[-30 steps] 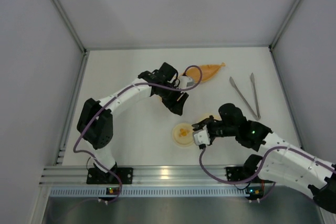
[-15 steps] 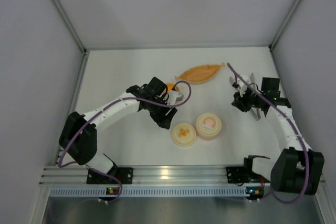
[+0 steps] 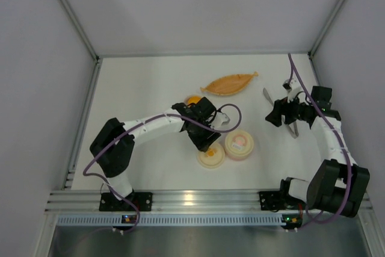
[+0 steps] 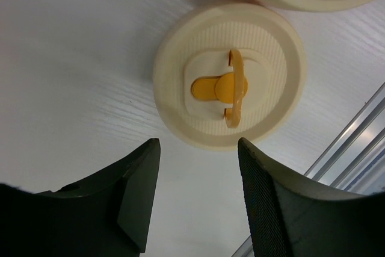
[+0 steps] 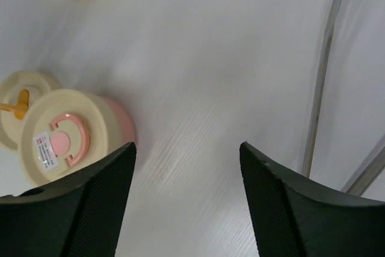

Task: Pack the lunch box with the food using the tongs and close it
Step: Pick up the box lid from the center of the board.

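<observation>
Tongs ungrasped, far right; pickup step. Right gripper spread, empty, alongside; next: straddle both arms, pinch.

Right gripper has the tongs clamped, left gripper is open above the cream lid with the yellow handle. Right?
Not quite. The right gripper holds nothing: its jaws stand open and the tongs lie on the table beside them, as the right wrist view shows. The left gripper is indeed open above the cream lid with the yellow handle.
</observation>
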Controlling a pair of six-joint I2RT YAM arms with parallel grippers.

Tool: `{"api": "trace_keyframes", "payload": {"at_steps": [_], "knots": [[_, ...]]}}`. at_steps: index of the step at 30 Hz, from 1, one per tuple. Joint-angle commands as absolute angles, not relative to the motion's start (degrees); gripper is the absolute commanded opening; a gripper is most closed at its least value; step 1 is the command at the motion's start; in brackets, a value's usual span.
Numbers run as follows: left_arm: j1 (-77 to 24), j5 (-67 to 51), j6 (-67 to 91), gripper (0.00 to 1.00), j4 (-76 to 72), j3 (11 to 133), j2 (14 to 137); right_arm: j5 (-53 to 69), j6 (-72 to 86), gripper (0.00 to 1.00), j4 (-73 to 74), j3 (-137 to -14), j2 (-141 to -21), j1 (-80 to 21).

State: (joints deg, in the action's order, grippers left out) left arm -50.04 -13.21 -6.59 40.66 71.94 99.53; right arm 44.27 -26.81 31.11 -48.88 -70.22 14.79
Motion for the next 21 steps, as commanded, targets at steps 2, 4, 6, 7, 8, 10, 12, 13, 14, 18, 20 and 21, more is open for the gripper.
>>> {"api": "trace_keyframes", "payload": {"at_steps": [2, 4, 6, 7, 8, 10, 12, 13, 14, 18, 20, 21], "knots": [[-52.8, -9.5, -3.4, 0.6, 40.1, 76.8, 101.5, 45.1, -22.0, 0.74, 27.9, -51.1, -68.1, 15.2], [-53.6, -9.6, -2.7, 0.6, 40.6, 77.9, 102.7, 44.8, -21.4, 0.78, 27.9, -51.3, -68.3, 15.3], [-54.1, -11.1, -2.5, 0.6, 40.7, 78.7, 103.7, 44.4, -20.9, 0.79, 27.3, -51.3, -68.2, 15.3], [-54.6, -11.2, -2.5, 0.61, 40.7, 78.7, 103.9, 44.3, -20.7, 0.79, 27.2, -51.2, -68.1, 15.3], [-54.8, -11.3, -2.6, 0.61, 40.7, 78.8, 104.2, 44.3, -20.6, 0.8, 27.2, -51.3, -68.1, 15.3], [-55.3, -11.3, -2.5, 0.61, 40.1, 78.7, 104.4, 44.2, -20.5, 0.8, 27.1, -51.2, -68.1, 15.3], [-55.7, -10.7, -2.1, 0.58, 40.1, 78.9, 105.2, 44.1, -20.4, 0.8, 27.0, -51.2, -68.2, 15.3], [-56.0, -10.4, -1.8, 0.57, 40.1, 79.1, 105.5, 44.0, -20.3, 0.81, 26.9, -51.2, -68.3, 15.3], [-56.2, -9.9, -1.8, 0.56, 40.3, 79.1, 106.1, 44.0, -20.2, 0.81, 26.9, -51.2, -68.3, 15.3], [-56.5, -8.9, -2.1, 0.46, 40.7, 78.9, 107.4, 44.0, -20.0, 0.81, 26.5, -51.2, -68.4, 15.3], [-56.7, -9.2, -2.0, 0.42, 40.7, 79.0, 107.8, 43.9, -20.0, 0.81, 26.4, -51.2, -68.6, 15.3], [-56.8, -9.4, -2.0, 0.41, 40.6, 79.0, 107.9, 43.9, -20.0, 0.81, 26.4, -51.1, -68.8, 15.3]]}}
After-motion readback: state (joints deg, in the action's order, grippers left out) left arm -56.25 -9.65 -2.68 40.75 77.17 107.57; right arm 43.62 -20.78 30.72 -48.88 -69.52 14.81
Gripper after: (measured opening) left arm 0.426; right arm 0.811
